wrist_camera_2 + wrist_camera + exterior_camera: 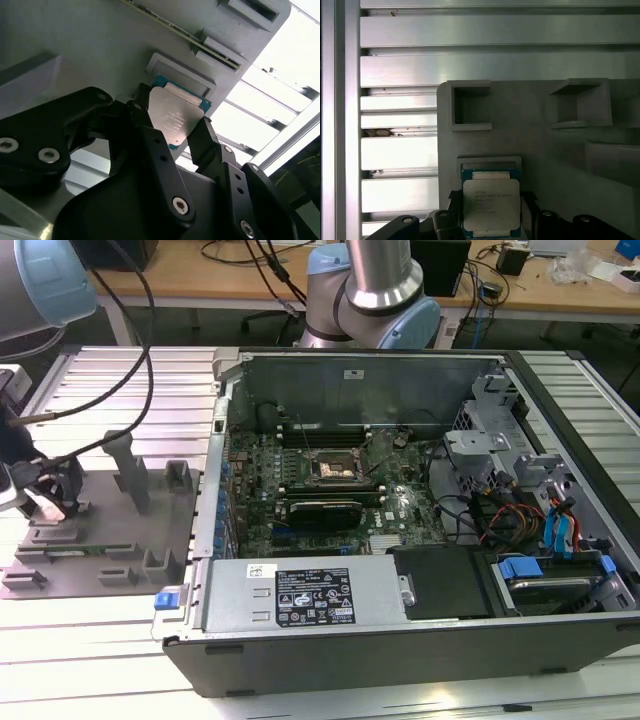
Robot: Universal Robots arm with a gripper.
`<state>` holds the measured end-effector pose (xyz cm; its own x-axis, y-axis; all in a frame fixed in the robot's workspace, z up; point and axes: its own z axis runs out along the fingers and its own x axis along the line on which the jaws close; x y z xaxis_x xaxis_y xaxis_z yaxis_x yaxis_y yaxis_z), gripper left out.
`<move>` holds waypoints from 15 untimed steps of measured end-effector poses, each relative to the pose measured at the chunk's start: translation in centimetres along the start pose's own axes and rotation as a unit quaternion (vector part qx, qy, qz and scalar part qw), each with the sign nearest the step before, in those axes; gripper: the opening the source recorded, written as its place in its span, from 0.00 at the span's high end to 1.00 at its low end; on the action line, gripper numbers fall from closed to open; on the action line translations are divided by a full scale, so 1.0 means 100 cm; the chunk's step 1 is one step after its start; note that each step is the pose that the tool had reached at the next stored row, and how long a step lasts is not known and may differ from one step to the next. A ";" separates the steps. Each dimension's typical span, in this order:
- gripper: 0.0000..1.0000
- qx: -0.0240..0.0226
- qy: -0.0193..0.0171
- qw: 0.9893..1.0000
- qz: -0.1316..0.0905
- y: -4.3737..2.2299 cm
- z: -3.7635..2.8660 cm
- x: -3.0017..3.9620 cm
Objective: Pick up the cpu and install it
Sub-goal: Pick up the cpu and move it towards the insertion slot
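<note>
The cpu [491,202] is a small square chip with a pale silver top and a green rim. In both wrist views it sits between my gripper's [491,220] black fingers [455,202], which press on two opposite edges. It hangs just over a shallow recess [490,162] of the grey tray [545,150]. The second wrist view shows the cpu [176,117] tilted, with the gripper [172,127] shut on it. In the exterior view the gripper [45,502] is at the far left over the tray [100,540]. The dark metal-framed socket [335,468] lies on the green motherboard [310,495].
An open computer case [400,640] takes up the middle and right, with a power supply [310,595], drive bays [560,540] and cables inside. Upright grey blocks [130,470] stand on the tray. The ribbed metal table [140,380] lies beneath; black cables [120,340] hang at the left.
</note>
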<state>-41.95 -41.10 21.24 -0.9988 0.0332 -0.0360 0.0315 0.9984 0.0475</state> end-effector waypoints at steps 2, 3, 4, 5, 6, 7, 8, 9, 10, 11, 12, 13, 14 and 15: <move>0.45 0.000 0.000 1.000 0.000 0.0001 -0.0022 -0.0001; 0.45 0.000 0.000 1.000 0.000 0.0001 -0.0022 -0.0001; 0.45 0.000 0.000 1.000 0.000 0.0001 -0.0023 -0.0001; 0.45 0.000 0.000 1.000 0.000 0.0001 -0.0025 -0.0001; 0.45 0.000 0.000 1.000 0.000 0.0001 -0.0026 -0.0001; 0.45 0.000 0.000 1.000 0.000 0.0001 -0.0027 -0.0001; 0.45 0.000 0.000 1.000 0.000 0.0001 -0.0028 -0.0001; 0.45 0.000 0.000 1.000 0.000 0.0001 -0.0029 -0.0001; 0.45 0.000 0.000 1.000 0.000 0.0001 -0.0030 -0.0001; 0.45 0.000 0.000 1.000 0.000 0.0001 -0.0034 -0.0001; 0.45 0.000 0.000 1.000 0.000 0.0002 -0.0045 -0.0001; 0.45 0.000 0.000 1.000 0.000 0.0002 -0.0059 -0.0002; 0.45 0.000 0.000 1.000 0.000 0.0004 -0.0094 -0.0003; 0.45 0.000 0.000 1.000 0.000 0.0006 -0.0123 -0.0004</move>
<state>-41.95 -41.10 22.47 -0.9988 0.0332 -0.0359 0.0315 0.9984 0.0474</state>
